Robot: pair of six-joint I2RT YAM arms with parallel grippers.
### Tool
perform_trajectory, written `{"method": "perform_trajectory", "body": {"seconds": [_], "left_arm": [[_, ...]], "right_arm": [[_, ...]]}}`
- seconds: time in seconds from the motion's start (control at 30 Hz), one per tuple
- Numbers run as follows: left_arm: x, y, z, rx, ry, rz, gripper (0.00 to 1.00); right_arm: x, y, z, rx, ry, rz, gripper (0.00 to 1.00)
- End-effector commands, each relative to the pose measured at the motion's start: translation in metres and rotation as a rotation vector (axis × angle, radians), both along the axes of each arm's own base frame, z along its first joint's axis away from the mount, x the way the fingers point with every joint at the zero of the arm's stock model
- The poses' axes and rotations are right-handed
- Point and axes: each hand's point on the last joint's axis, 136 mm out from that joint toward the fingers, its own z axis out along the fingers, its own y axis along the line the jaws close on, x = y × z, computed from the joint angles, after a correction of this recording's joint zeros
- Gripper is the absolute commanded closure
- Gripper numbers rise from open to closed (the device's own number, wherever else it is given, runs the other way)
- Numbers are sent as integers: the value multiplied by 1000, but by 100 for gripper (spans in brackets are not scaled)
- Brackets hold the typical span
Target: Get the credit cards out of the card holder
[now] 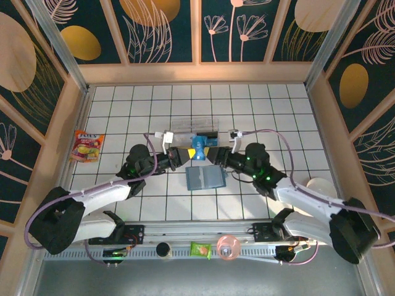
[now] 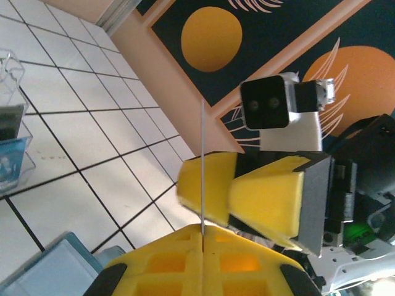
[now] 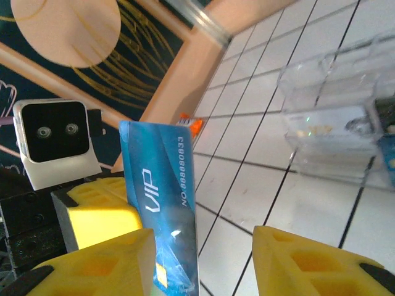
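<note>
A bright blue credit card (image 1: 199, 150) hangs in the air between both grippers, above the middle of the tiled table. My left gripper (image 1: 188, 154) is shut on it; in the left wrist view the card (image 2: 202, 160) stands edge-on, rising from the pinched yellow fingertips of the left gripper (image 2: 202, 231). My right gripper (image 3: 200, 237) is open, its jaws well apart, with the card (image 3: 163, 203), marked VIP, resting against its left finger. The teal card holder (image 1: 207, 179) lies open on the table just in front of the grippers, and its corner (image 2: 55, 271) is visible.
A clear plastic tray (image 1: 194, 131) stands just behind the grippers. A snack packet (image 1: 86, 146) lies at the left wall. A green packet (image 1: 200, 250) and a pink cup (image 1: 227, 246) sit on the front rail. Wooden walls enclose the table.
</note>
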Motion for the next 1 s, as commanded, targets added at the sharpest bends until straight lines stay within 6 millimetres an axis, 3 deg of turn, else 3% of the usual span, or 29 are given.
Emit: {"method": "perform_trajectory", "body": {"seconds": [0.0, 0.2, 0.37, 0.43, 0.6, 0.77, 0.9, 0.97], "left_arm": [[5, -4, 8, 67, -70, -3, 100], [23, -14, 7, 214, -137, -15, 100], [43, -23, 5, 434, -243, -61, 100], [49, -25, 3, 522, -292, -93, 100], [51, -35, 22, 625, -493, -224, 100], [61, -43, 21, 744, -583, -354, 100], [76, -41, 6, 896, -556, -439, 100], [84, -41, -11, 971, -519, -485, 100]], "right_arm": [[11, -30, 2, -94, -33, -135, 55], [11, -77, 0, -182, -42, -284, 54], [9, -102, -8, -200, -10, -356, 54], [9, -106, -13, -203, 7, -362, 54], [6, -106, -19, -204, 27, -352, 54], [3, -107, -22, -216, 34, -344, 54], [6, -115, -28, -232, 55, -367, 54], [6, -116, -31, -243, 65, -372, 54]]}}
